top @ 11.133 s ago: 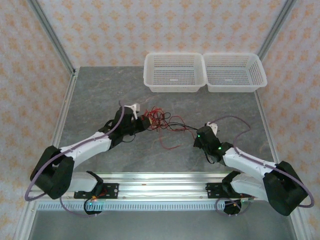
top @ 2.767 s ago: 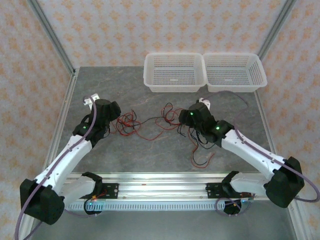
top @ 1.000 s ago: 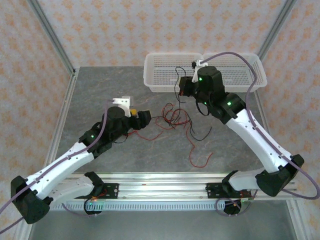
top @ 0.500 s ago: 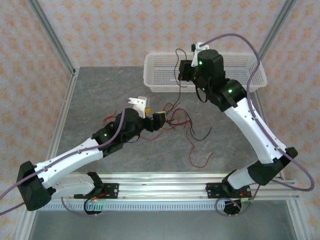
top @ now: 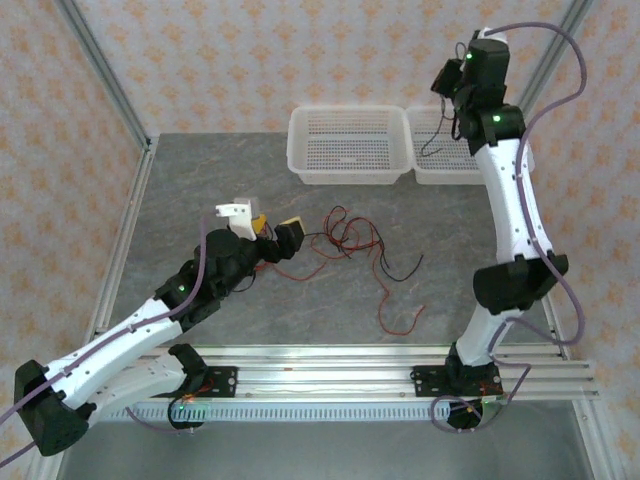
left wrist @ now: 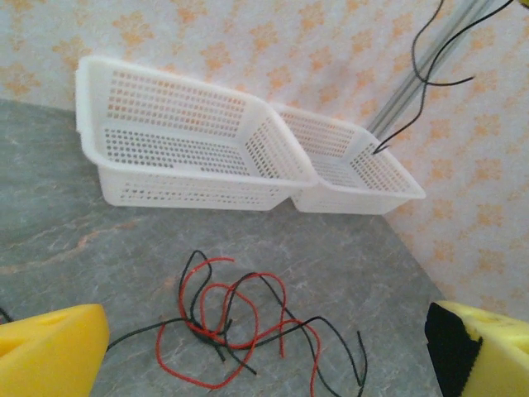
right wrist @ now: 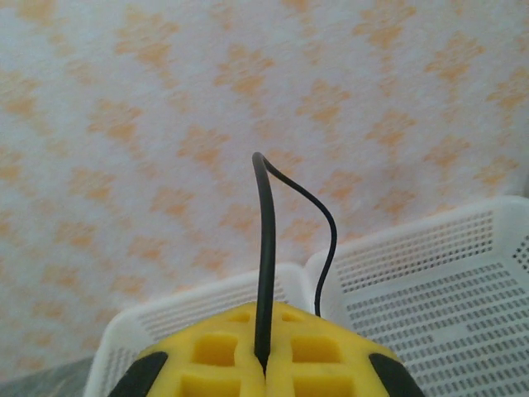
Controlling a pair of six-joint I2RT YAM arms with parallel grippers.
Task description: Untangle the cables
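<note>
The right wrist view shows the right gripper (right wrist: 264, 356) with jaws pinching one black cable (right wrist: 264, 248), while the left wrist view shows that strand's end dangling over the right basket (left wrist: 355, 201), the left gripper (left wrist: 264, 347) with jaws spread wide, and the other cables (left wrist: 235, 322) tangled on the worktop (left wrist: 91, 248).

Count: 2 white baskets (top: 350, 174), 2 arms (top: 515, 215). Cables: 1 black strand (right wrist: 263, 248) up on its own, rest a red/black tangle (top: 345, 235) on table (top: 200, 190), can't count strands.
</note>
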